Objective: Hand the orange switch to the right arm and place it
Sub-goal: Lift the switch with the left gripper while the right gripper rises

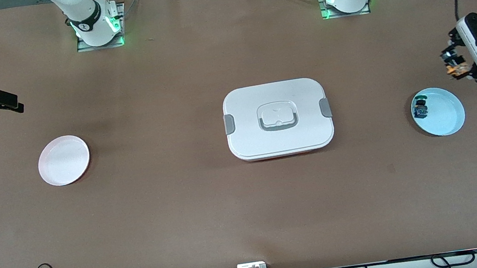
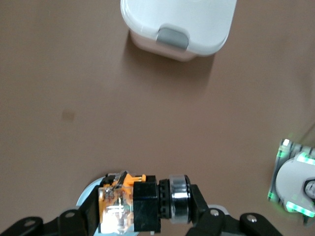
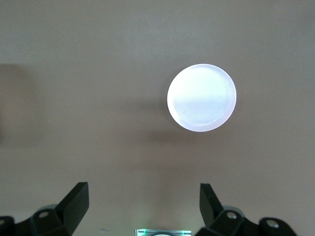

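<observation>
My left gripper is shut on the orange switch and holds it in the air above the table, beside the light blue plate. In the left wrist view the switch lies crosswise between the fingers, with its orange block, black body and silver ring showing. My right gripper is open and empty, up over the table at the right arm's end, near the white plate. The right wrist view shows that plate below its spread fingers.
A white lidded box with grey clips sits at the table's middle; it also shows in the left wrist view. A green-capped, blue-bodied part lies in the light blue plate.
</observation>
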